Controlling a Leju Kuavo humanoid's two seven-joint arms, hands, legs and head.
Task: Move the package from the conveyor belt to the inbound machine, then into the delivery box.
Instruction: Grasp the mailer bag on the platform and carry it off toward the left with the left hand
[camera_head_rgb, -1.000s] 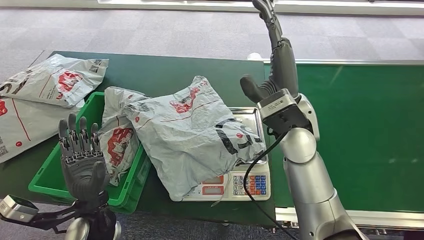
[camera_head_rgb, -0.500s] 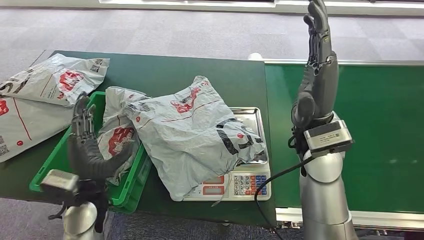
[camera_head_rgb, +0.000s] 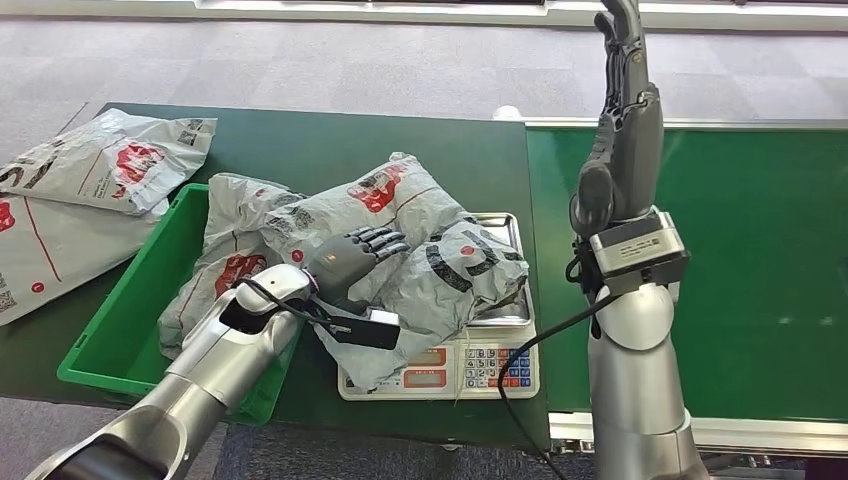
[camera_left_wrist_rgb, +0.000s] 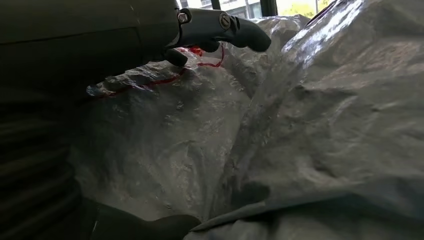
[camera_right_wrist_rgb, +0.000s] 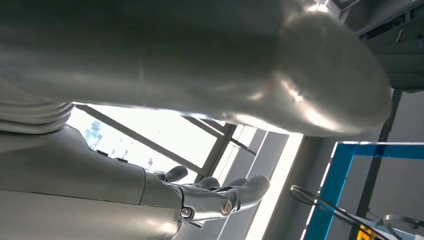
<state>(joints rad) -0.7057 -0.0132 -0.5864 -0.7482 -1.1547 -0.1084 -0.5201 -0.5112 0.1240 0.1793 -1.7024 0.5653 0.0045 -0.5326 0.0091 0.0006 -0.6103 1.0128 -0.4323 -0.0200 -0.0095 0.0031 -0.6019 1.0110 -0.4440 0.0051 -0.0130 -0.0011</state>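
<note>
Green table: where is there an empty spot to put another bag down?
The conveyor belt on the right is bare. The table has free room along its far edge, behind the bag on the scale. The near left is crowded: the green bin holds a bag, and more bags cover the left corner.

One high camera over the desk, two close ones at the wrists.

The head view looks forward and down from high on the robot, taking in the desk, the conveyor belt to the right and grey floor beyond. The left wrist camera sits right behind the left hand, pressed very near the crumpled grey package, which the head view also shows on the scale. The right wrist camera rides behind the raised right hand and faces upward toward bright windows; it shares just that hand with the head view.
</note>
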